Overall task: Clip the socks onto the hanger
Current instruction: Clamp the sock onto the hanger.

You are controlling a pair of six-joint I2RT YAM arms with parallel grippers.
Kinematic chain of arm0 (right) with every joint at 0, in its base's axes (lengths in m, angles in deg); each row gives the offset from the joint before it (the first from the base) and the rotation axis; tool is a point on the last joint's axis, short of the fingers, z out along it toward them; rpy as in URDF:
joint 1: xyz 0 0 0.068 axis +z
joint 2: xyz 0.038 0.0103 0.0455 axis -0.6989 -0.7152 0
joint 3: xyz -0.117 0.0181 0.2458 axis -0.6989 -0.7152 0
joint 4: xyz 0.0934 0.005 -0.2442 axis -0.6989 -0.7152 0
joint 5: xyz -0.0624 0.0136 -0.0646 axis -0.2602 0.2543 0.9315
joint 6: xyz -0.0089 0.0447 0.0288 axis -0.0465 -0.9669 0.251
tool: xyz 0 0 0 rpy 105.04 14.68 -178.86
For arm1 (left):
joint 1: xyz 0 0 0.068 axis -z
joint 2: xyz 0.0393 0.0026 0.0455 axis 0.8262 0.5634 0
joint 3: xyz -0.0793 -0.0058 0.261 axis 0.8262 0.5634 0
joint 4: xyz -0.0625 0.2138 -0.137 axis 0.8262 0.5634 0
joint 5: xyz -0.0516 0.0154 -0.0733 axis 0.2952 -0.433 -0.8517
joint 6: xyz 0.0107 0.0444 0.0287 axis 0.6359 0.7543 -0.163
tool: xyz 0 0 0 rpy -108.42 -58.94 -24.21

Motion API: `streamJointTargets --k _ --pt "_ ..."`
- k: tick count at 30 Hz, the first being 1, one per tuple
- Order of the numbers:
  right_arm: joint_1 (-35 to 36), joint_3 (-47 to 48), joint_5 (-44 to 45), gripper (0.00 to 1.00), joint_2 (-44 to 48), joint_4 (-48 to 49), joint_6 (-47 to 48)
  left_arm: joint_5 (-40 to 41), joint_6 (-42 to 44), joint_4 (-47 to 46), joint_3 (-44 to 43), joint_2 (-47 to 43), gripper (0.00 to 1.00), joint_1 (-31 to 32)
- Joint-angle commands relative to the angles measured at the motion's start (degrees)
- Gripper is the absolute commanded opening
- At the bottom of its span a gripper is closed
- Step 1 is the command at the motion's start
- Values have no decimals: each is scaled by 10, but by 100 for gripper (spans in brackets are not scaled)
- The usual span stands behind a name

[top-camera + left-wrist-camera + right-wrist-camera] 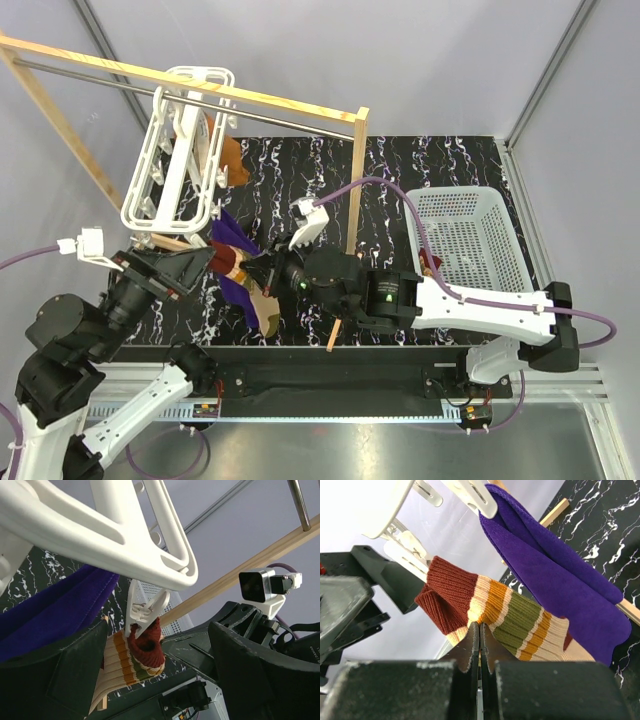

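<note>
A white peg [145, 605] on the white plastic drying hanger [175, 150] appears to bite the maroon cuff of a striped knitted sock [505, 615] above the black tabletop's [400, 170] near edge, left of centre. The right gripper [479, 640], pinched together on the sock, seemingly steadies it. The left gripper [157, 630] stands apart, either side of the peg.

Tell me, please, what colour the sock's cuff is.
The sock has a maroon cuff, clearest in the right wrist view.

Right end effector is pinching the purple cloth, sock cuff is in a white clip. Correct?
No: the right end effector is pinching the striped sock, not the purple cloth beside it; the right wrist view shows it. Cuff in a white clip stands.
</note>
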Motion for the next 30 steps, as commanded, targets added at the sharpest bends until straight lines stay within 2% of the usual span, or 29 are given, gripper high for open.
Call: streamJointTargets --k 1,4,8,12,13,16,17,19,20,22,23,24,27,30 --pt "5 42 9 0 -18 31 20 20 21 -4 -14 -16 87 2" --pt "5 54 19 0 -30 14 26 33 35 20 -22 -31 85 2" --pt "5 55 52 3 -30 -10 46 56 64 48 -34 -52 75 1" --pt "4 72 107 10 -38 -62 90 89 96 78 -45 -70 73 2" --pt "4 74 115 19 -38 -79 100 95 101 90 -48 -75 73 2" --pt "5 80 125 29 -37 -98 132 115 124 103 -68 -82 73 2" --pt "5 80 119 37 -36 -99 148 119 130 103 -82 -82 73 2" --pt "5 77 80 47 -32 -95 166 130 152 101 -98 -81 73 1" --pt "4 71 61 59 -30 -89 184 132 160 100 -114 -80 73 2" --pt "5 65 -7 70 -32 -75 203 132 180 93 -131 -79 72 2" --pt "5 60 -32 82 -34 -71 222 130 186 91 -135 -79 72 2" --pt "5 61 -78 86 -42 -68 232 126 197 90 -138 -80 72 2" --pt "13 88 -121 91 -80 -78 261 121 206 86 -143 -80 72 1" --pt "35 134 -122 85 -128 -82 295 116 208 85 -143 -85 71 2"
